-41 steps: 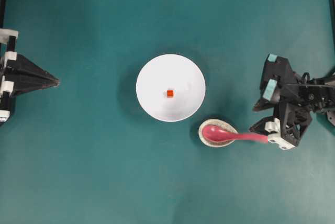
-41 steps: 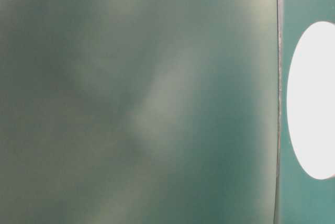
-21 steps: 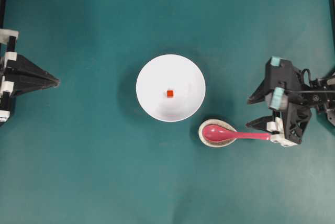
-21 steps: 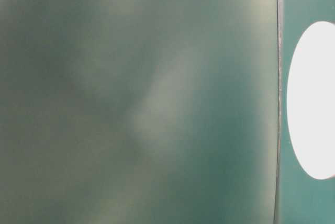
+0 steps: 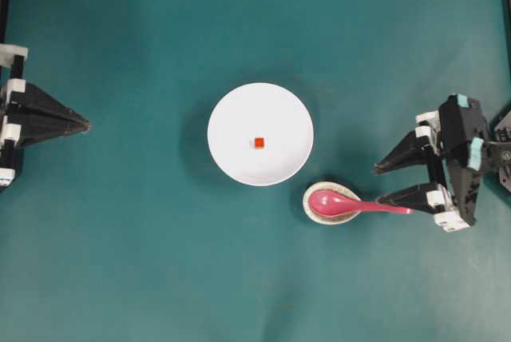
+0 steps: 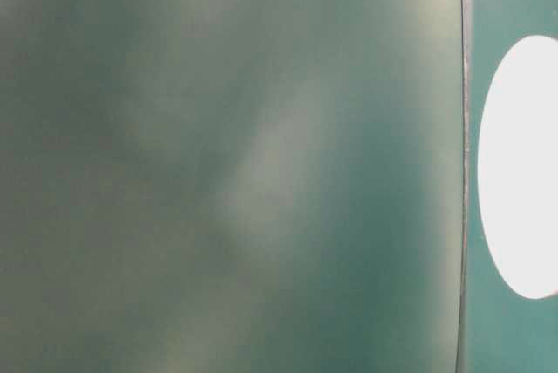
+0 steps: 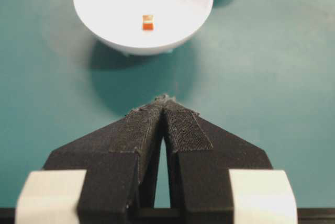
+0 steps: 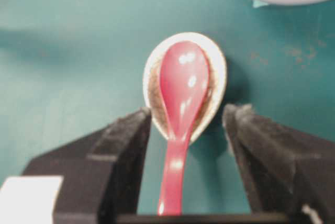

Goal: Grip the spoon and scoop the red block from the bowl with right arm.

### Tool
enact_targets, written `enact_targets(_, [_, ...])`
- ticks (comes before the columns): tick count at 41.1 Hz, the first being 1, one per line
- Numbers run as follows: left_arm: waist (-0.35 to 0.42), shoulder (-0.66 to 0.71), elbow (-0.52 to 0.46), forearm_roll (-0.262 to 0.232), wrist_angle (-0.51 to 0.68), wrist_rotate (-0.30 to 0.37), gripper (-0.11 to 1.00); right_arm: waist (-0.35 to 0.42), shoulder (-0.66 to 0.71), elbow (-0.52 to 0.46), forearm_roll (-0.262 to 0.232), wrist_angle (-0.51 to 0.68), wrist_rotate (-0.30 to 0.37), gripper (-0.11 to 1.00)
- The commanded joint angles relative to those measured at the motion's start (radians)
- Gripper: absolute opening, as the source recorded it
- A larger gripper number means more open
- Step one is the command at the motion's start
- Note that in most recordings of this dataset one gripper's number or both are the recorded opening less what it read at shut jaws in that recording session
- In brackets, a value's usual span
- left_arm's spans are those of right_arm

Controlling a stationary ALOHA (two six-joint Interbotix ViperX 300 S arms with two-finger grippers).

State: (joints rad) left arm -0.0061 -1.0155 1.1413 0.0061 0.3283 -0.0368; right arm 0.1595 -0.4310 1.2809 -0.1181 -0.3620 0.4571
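We see our right claw level with the surface and lined up along the spoon. A second ago it was tipped over and sat off to the side of the handle; now its two fingers point left, and in the wrist view the handle runs straight down the gap between them. The jaws are wide but have started to narrow slightly, and neither pad touches the handle yet, so nothing is held.

The spoon has not moved. Its scoop rests in the small speckled dish, just right of and nearer than the bowl, with the handle stretching right toward our claw. The red block lies near the middle of the bowl's floor, untouched.

Our left claw sits far left with its pads pressed together on nothing, pointing at the bowl from well apart.

We judge the realignment to mean the approach is still under way and the grip is the step to come: the claw must first come down around the handle. The glossy handle looks slippery, so an off-centre pinch could let the spoon twist. Scooping has not begun. The table-level view is too blurred to help.
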Motion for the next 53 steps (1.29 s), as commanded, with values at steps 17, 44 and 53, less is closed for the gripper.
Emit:
enact_targets(17, [0.000,0.003,-0.018,0.003,-0.028,-0.003,0.00,0.055,0.153,0.026,0.015,-0.236,-0.089,0.60])
enact_targets(44, [0.000,0.011,-0.017,0.003,-0.032,-0.002,0.00,0.370,0.446,0.005,0.644,-0.647,-0.318,0.60])
enact_targets(53, [0.000,0.012,-0.017,0.003,-0.032,-0.002,0.00,0.419,0.495,0.008,0.779,-0.667,-0.414,0.60])
